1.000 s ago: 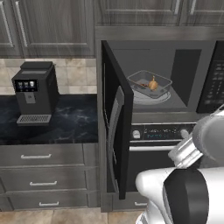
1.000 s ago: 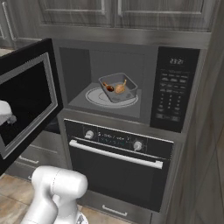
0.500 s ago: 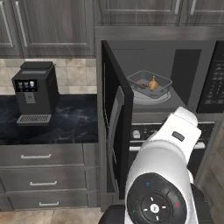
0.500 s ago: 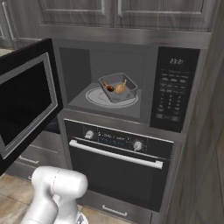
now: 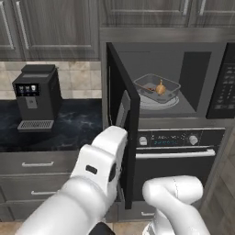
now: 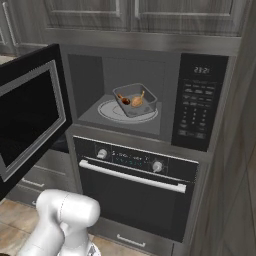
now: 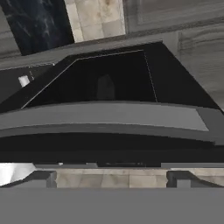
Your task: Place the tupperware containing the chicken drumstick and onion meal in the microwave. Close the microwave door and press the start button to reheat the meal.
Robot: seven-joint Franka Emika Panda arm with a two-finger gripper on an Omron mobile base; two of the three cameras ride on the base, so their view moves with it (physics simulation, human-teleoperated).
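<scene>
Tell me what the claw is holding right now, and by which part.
Nothing. The claw is open and empty, close to the microwave door but not gripping it.

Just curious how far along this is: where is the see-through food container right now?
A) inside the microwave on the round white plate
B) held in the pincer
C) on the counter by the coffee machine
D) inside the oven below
A: the tupperware sits on the turntable plate inside the open microwave.

The tupperware (image 6: 135, 99) sits in the microwave (image 6: 145, 97), above the oven (image 6: 135, 195), door (image 6: 30, 120) swung left.
</scene>
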